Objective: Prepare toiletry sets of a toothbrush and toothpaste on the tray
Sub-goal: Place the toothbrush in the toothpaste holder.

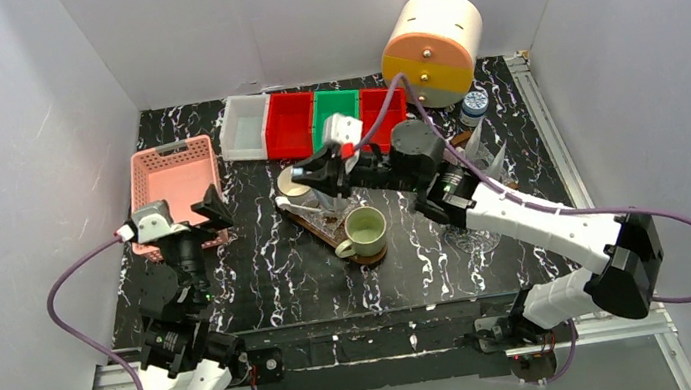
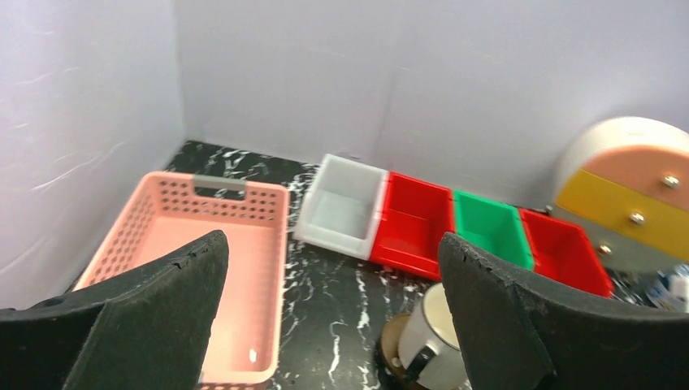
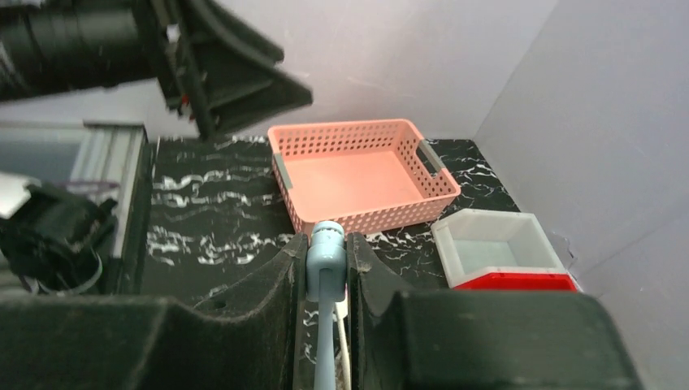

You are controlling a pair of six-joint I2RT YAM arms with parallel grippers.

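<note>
Black marble tabletop (image 1: 271, 275), white walls (image 1: 13, 148); left claw (image 2: 333, 244) apart, right claw (image 3: 325, 242) clamped on toothbrush (image 3: 325, 325).

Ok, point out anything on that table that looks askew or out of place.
The round drawer unit at the back right stands upright. The brown tray lies diagonal on the table. No spill or damage shows.

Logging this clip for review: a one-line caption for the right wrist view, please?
Right end effector grips a pale toothbrush upright between its fingers, pink basket beyond.
</note>
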